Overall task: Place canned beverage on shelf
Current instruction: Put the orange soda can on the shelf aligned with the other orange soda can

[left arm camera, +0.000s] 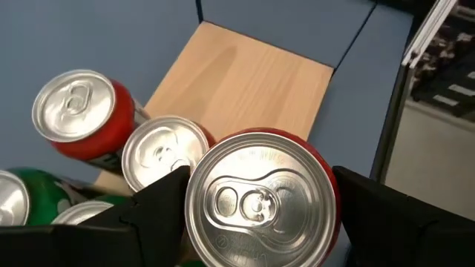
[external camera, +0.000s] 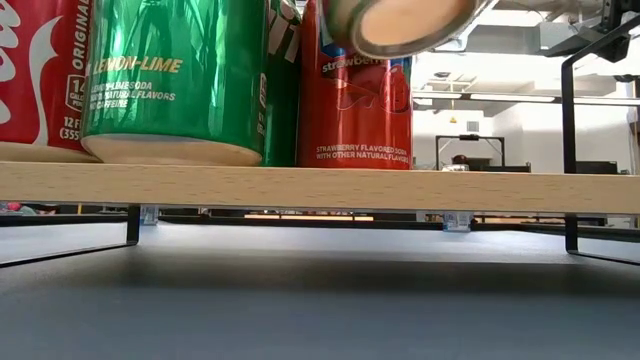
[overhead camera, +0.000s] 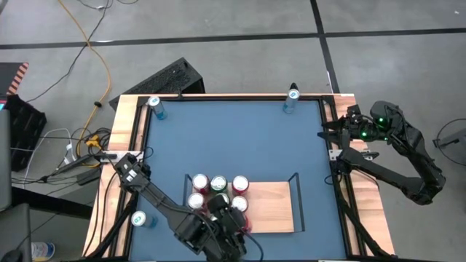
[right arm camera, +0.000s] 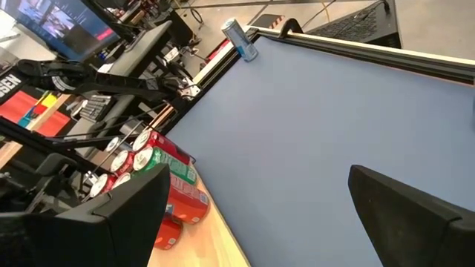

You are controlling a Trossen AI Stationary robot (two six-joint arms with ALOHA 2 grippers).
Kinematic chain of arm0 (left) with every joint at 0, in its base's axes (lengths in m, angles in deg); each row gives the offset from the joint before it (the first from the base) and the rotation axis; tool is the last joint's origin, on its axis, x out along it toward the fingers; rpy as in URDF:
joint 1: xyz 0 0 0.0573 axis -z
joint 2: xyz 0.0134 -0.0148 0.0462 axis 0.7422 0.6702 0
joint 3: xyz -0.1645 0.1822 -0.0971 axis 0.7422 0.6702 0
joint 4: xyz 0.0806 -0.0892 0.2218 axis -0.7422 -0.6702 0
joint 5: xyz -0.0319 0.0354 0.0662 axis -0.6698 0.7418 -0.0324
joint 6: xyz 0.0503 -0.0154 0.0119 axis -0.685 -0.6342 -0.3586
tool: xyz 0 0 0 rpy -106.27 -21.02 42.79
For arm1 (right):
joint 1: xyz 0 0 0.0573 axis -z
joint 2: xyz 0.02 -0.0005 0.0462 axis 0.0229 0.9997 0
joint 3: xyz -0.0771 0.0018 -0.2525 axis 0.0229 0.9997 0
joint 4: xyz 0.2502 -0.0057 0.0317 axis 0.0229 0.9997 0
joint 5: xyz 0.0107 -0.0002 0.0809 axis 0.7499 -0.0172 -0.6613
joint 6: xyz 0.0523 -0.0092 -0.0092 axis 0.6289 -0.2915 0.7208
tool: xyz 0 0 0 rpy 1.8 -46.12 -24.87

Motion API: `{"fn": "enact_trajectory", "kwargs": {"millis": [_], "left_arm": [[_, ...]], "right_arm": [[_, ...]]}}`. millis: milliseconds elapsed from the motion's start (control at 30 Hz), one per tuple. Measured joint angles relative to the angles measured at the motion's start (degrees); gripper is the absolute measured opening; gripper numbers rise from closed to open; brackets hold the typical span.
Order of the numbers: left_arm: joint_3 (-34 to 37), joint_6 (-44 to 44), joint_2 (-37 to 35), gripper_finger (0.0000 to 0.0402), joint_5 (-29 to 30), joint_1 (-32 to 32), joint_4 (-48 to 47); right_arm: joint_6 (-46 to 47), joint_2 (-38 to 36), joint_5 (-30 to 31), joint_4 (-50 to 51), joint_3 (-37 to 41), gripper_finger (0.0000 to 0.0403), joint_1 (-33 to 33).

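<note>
Item: shelf (overhead camera: 273, 207), a flat rectangular board of pale, fine-grained wood on thin black metal rails, raised slightly above the blue bench (overhead camera: 240, 138), near edge, centre. Its left part carried a cluster of upright aluminium cans packed close together: red cola can (external camera: 35, 70), green lemon-lime can (external camera: 175, 75), red strawberry soda can (external camera: 355, 100), all glossy printed cylinders with brushed silver tops; the tight grouping appeared meant to leave the right half of the board bare for further stock. Item: held can (left arm camera: 260, 200), red-walled with a silver pull-tab lid, pinched between the two dark matte fingers of the left claw (left arm camera: 260, 215), which gripped it by opposite sides; it hung above the shelf at the near side of the cluster, its pale concave base (external camera: 410, 25) visible tilted and clear of the wood in the low view, so judged not yet set down. Item: right claw (right arm camera: 260, 215), spread wide and holding nothing, parked with its arm off the bench's far right edge, apparently waiting out of the way. Sundries: two slim blue cans standing at the far corners of the bench, left (overhead camera: 155, 108) and right (overhead camera: 292, 97), and another blue-topped can (overhead camera: 140, 218) on the blue surface by its near left edge, presumably stock awaiting shelving. Bench surface smooth and matte, bordered by light wooden strips.
</note>
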Motion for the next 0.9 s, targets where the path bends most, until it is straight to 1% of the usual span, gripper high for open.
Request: {"fn": "enact_trajectory", "kwargs": {"millis": [333, 467, 733, 900], "left_arm": [[0.0, -1.0, 0.1, 0.0286, -0.4, -0.2, -2.2], [0.0, -1.7, 0.1, 0.0285, -1.6, -0.2, -2.1], [-0.1, -2.2, 0.6, 0.0281, -1.9, -0.9, -1.1], [0.0, -2.8, 2.1, 0.028, -4.6, -1.3, -0.8]], "right_arm": [[-1.2, 0.0, 0.0, 0.3, 0.0, 0.0399, 0.0], [-1.2, 0.0, 0.1, 0.2, 0.0, 0.0399, 0.0], [-1.4, 0.0, 0.1, 0.2, 0.0, 0.0399, 0.0], [-1.4, 0.0, 0.1, 0.2, 0.0, 0.0399, 0.0]]}}
